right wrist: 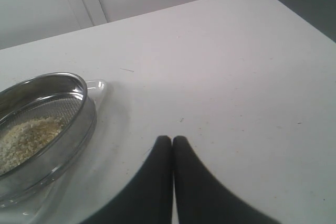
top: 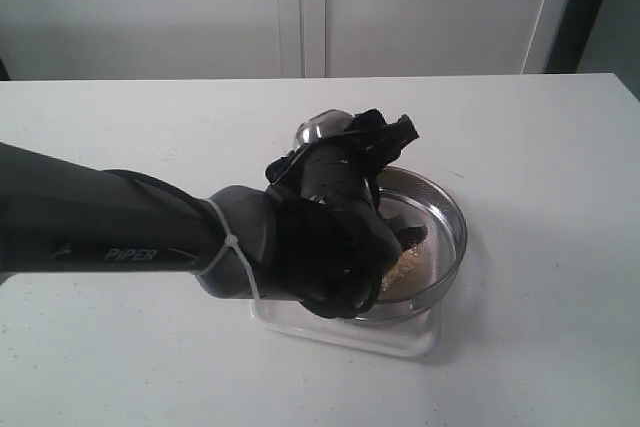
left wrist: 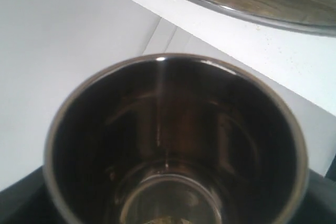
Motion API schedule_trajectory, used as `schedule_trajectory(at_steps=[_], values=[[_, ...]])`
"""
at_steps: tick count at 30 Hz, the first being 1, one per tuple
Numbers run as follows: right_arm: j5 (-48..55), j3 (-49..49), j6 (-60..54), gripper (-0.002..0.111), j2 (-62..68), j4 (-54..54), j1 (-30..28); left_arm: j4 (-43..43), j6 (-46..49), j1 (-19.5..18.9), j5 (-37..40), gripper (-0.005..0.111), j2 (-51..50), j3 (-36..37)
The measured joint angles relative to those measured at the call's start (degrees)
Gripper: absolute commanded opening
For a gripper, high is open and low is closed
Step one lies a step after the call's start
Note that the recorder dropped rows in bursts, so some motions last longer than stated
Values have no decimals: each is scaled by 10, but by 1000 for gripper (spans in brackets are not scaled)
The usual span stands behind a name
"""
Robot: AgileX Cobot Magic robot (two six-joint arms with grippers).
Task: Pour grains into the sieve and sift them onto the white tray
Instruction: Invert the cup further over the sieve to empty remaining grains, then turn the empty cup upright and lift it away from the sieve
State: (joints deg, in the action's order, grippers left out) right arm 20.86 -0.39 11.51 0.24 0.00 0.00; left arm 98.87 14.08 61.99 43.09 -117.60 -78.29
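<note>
The sieve (top: 455,212) rests on the white tray (top: 405,342) at mid-table. A pile of yellow-white grains (top: 400,269) lies on its mesh. My left gripper (top: 345,152) is wide open around a small steel cup (top: 320,130), held tipped above the sieve's far-left rim. The left wrist view looks into the dark cup (left wrist: 173,140); a trace of grains (left wrist: 170,220) clings to its bottom, and the sieve's rim (left wrist: 252,3) crosses beyond it. My right gripper (right wrist: 172,141) hovers shut and empty over bare table, with the sieve (right wrist: 79,108), grains (right wrist: 26,135) and tray corner (right wrist: 100,90) off to one side.
The white table (top: 540,147) spreads all round the tray, with a white cabinet wall (top: 300,7) behind its far edge. My left arm (top: 120,237) reaches in from the left and hides the sieve's left half. The right arm is outside the exterior view.
</note>
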Motion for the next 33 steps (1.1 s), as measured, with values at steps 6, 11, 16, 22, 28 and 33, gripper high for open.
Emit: schedule_trajectory(at_steps=[6,11,16,22,28,33], values=[[0,0,0,0,0,0,0,0,-154,0,-12,0,0,0],[0,0,0,0,0,0,0,-22,-271,0,-53,0,22,0],[0,0,5,0,0,0,0,-147,-286,-4,-129,0,66,0],[0,0,9,0,0,0,0,-260,-289,-36,-193,0,96,0],[0,0,9,0,0,0,0,-383,-290,-74,-250,0,117,0],[0,0,9,0,0,0,0,-471,-290,-107,-283,0,129,0]])
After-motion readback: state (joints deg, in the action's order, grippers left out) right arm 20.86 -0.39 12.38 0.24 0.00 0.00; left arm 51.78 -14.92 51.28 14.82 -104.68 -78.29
